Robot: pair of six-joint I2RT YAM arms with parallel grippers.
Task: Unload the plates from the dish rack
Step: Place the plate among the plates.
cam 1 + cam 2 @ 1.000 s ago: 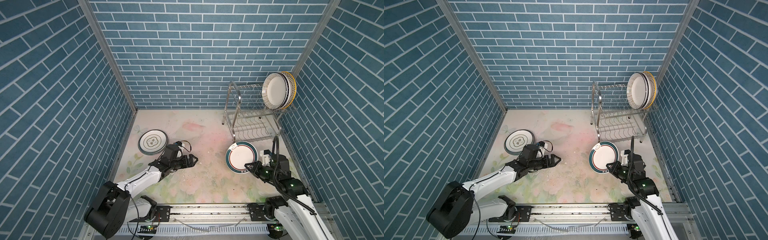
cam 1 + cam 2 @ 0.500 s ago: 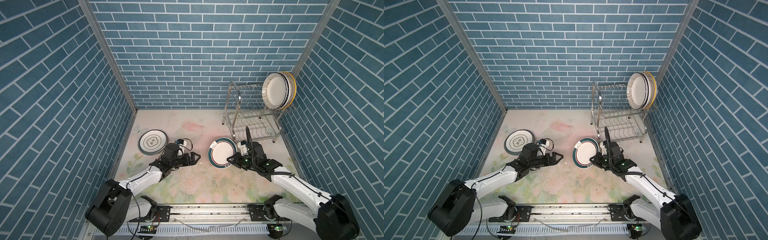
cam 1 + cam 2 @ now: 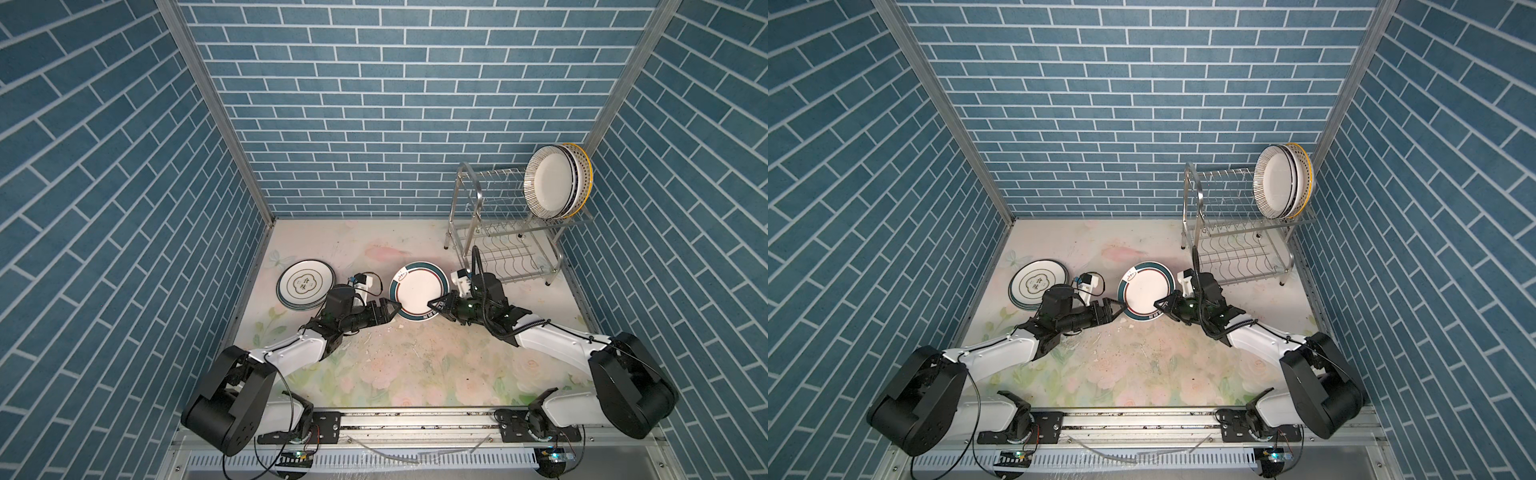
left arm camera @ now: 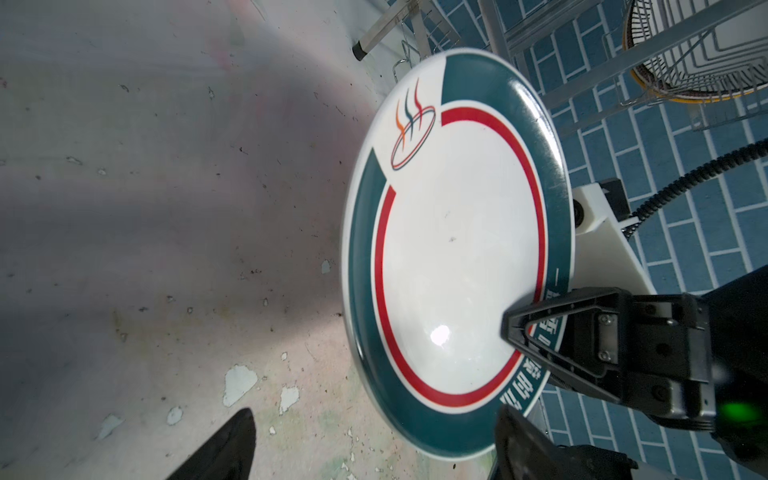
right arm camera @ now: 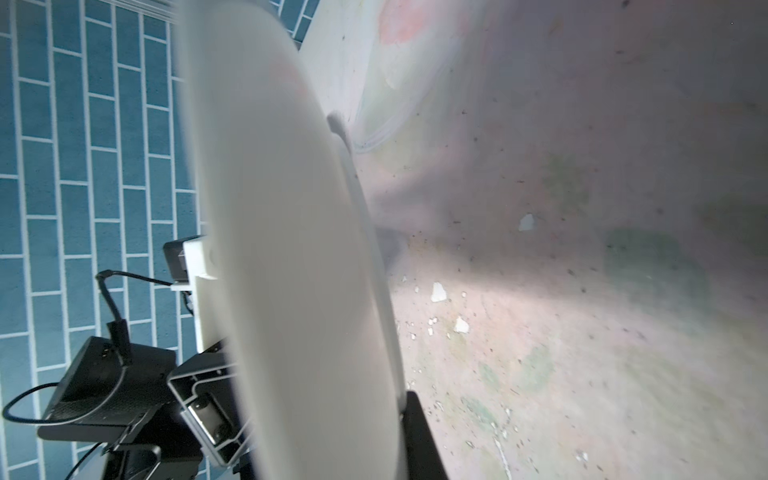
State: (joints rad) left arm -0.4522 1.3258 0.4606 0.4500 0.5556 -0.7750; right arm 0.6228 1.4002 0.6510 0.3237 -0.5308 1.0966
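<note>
A white plate with a teal band and red ring (image 3: 417,291) (image 3: 1144,291) (image 4: 453,257) hangs tilted above the table's middle. My right gripper (image 3: 436,302) (image 3: 1163,304) (image 5: 390,424) is shut on its right rim. The right wrist view shows the plate's pale underside (image 5: 291,249). My left gripper (image 3: 392,309) (image 3: 1117,309) (image 4: 374,419) is open, with the plate's left rim between its spread fingers. Several plates (image 3: 555,183) (image 3: 1281,183) stand upright at the right end of the dish rack's (image 3: 498,232) (image 3: 1233,232) top tier.
A stack of plates with a black character in the centre (image 3: 305,284) (image 3: 1038,284) lies flat at the table's left, just behind my left wrist. The rack's lower tier holds nothing. Blue brick walls close in three sides. Small white chips litter the floral tabletop (image 4: 237,382).
My right arm swung left from the right side, carrying the plate to the middle. My left gripper stayed roughly where it was as the plate's rim came between its fingers.
</note>
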